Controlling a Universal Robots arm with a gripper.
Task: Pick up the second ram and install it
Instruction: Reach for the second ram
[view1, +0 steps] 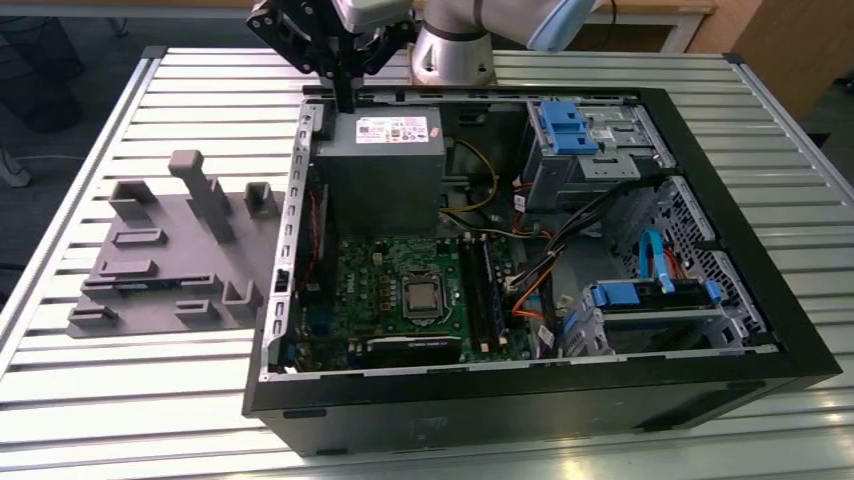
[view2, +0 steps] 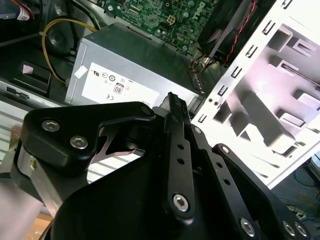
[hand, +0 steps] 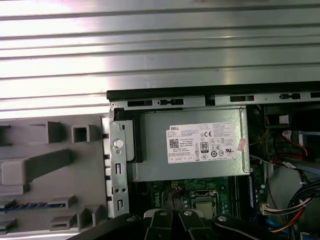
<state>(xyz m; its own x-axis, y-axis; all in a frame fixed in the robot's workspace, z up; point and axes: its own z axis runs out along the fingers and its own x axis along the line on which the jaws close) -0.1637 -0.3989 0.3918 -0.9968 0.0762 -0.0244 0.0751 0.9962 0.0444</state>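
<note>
Fingers first: my gripper (view1: 347, 98) hangs over the far rim of the open computer case (view1: 747, 330). In the exterior view my two fingers read as one dark bar with no gap, clenched on nothing. In the second wrist view my fingertips (view2: 172, 102) point toward the labelled grey power supply (view2: 125, 75). That box sits just below me in the far corner of the case, on the exterior view's left.

The second ram (hand: 25, 205) is not in my grasp. In the first wrist view it shows as a thin blue-green strip lying in a slot of the grey holder (hand: 50, 165). The holder rests flat on the slatted metal table (view1: 134, 90), just beside the case on the exterior view's left. The ram's slot is in the nearer part of the holder, nearer than its upright posts, and well apart from my fingers.

Inside the case, the green motherboard (view1: 387, 290) lies flat on the near side of the power supply. Long black slot rails (view1: 483, 290) run near to far along its right side, and I cannot tell whether a stick sits in any of them. Orange and black cables (view1: 534, 290) trail just right of the rails. A blue drive bracket (view1: 567, 125) sits at the far right of the case.
</note>
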